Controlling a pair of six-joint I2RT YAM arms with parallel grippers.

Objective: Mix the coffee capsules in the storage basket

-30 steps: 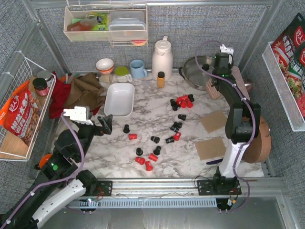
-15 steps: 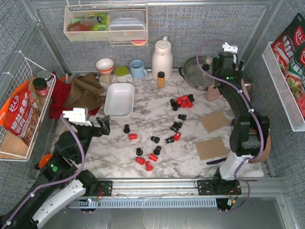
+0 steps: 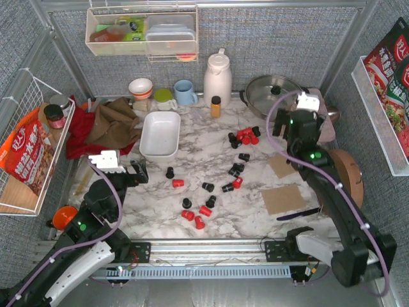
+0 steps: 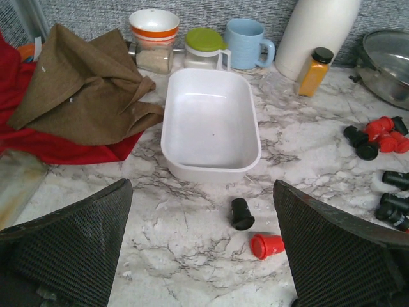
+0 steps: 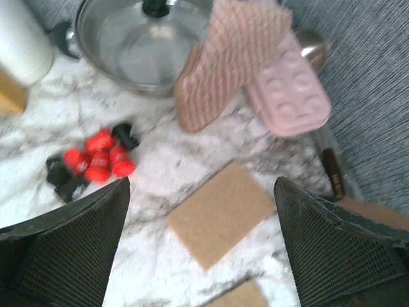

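Observation:
Red and black coffee capsules [image 3: 206, 199] lie scattered on the marble table, with a cluster [image 3: 245, 136] at mid right. The white storage basket [image 3: 160, 133] stands empty at mid left, also in the left wrist view [image 4: 211, 125]. My left gripper [image 3: 135, 171] is open and empty, just near of the basket; a black capsule [image 4: 242, 213] and a red capsule [image 4: 266, 245] lie between its fingers' line of sight. My right gripper [image 3: 289, 134] is open and empty, above a brown card [image 5: 220, 213], right of the red cluster [image 5: 99, 158].
A brown cloth [image 3: 112, 121] on a red cloth lies left of the basket. A bowl [image 3: 140, 87], cups, white jug [image 3: 217, 78], amber bottle [image 3: 216, 105] and lidded pot [image 3: 271, 89] line the back. Two brown cards [image 3: 284, 198] lie at right. A wire rack flanks the left side, a white tray the right.
My right arm has swung from the back by the pot toward the near side, over the brown cards. My left gripper has drawn back slightly toward the near edge.

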